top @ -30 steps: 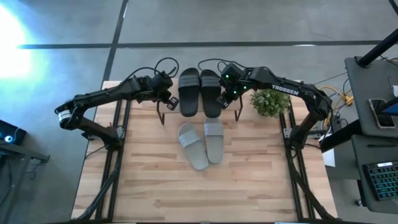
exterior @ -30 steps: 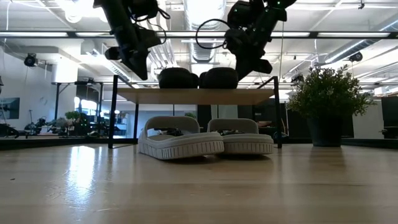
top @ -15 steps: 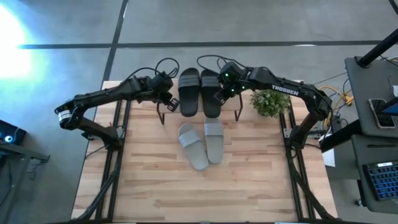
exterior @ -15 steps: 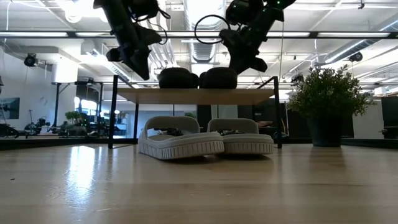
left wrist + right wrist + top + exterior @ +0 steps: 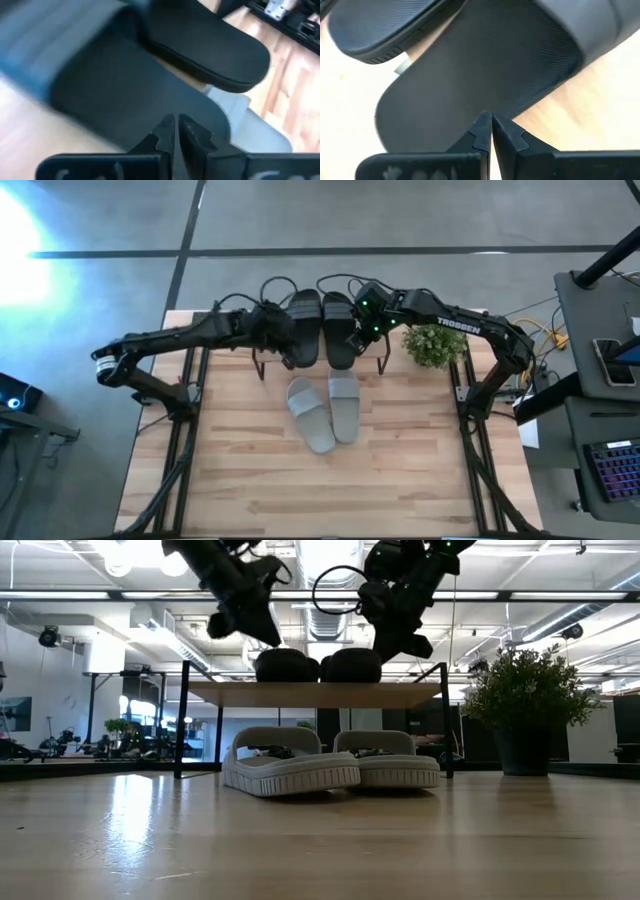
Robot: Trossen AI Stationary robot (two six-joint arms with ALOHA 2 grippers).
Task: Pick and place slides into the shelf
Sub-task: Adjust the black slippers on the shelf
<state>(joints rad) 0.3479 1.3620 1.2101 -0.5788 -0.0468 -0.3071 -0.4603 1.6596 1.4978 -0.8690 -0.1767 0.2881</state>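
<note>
- The shelf (image 5: pixel 372 352), a low rack with a light top board and thin black legs, stands at the far middle of the worktop (image 5: pixel 250 480); all places below are given relative to it.
- Two black slides (image 5: pixel 322 328) lie side by side on the shelf's top board, nearly touching each other.
- Two grey slides (image 5: pixel 326 408) rest on the worktop at the shelf's near edge, partly beneath the board in the low view, so the task looks about half done.
- The left gripper (image 5: pixel 287 352) hovers over the shelf's left part, above the left black slide; its wrist view shows the fingers (image 5: pixel 165 134) pressed together, holding nothing.
- The right gripper (image 5: pixel 356 340) hovers over the shelf's right part, above the right black slide; its fingers (image 5: pixel 482 131) are likewise pressed together and empty.
- Risk: with closed fingers so near the black slides, a sideways or downward sweep could nudge one off the board's edge.
- Risk: the two arms converge over the same narrow shelf, so careless retreat paths could bring them into contact.
- Risk: the potted plant (image 5: pixel 434 345) just right of the shelf could be clipped by the right arm.
</note>
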